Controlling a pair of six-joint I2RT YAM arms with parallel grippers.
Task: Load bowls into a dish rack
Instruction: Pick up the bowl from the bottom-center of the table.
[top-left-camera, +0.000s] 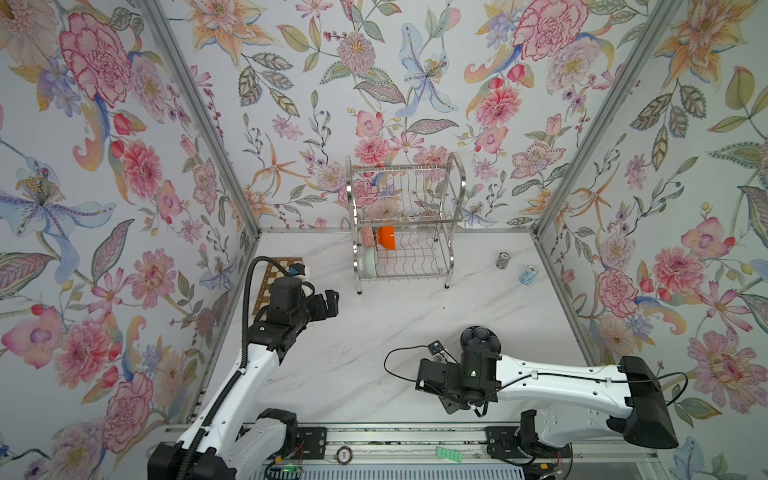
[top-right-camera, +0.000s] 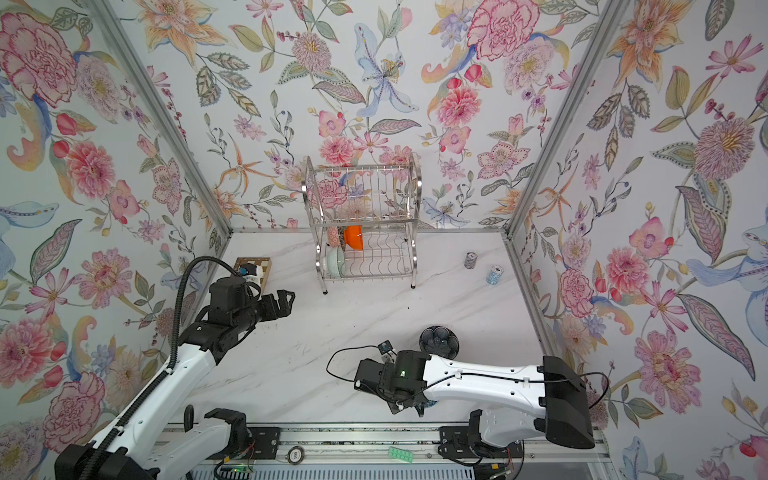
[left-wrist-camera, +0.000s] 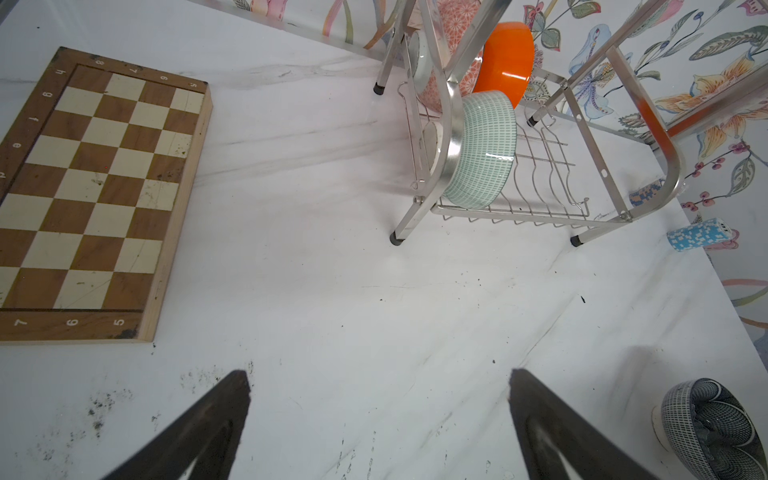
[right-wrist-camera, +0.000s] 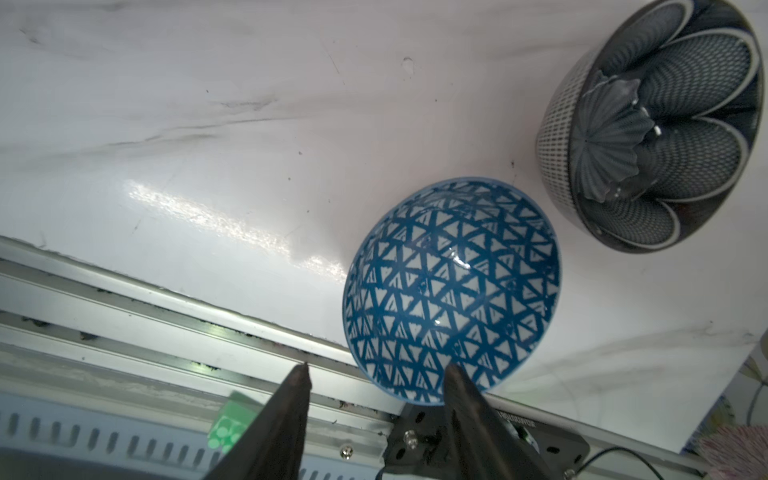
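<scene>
Now the left tool is wide open over the table, with nothing in it. The right tool is partly open, with one finger at the rim of the blue triangle bowl (I cannot tell if it touches). The dark navy bowl sits just beside that one. The orange bowl and the mint green bowl stand on edge in the bottom shelf of the dish rack.

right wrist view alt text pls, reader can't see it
A blue bowl with white triangles sits on a white marble table, the open jaws of the right gripper straddling its rim. A dark navy flower-patterned bowl stands apart beside it.
</scene>
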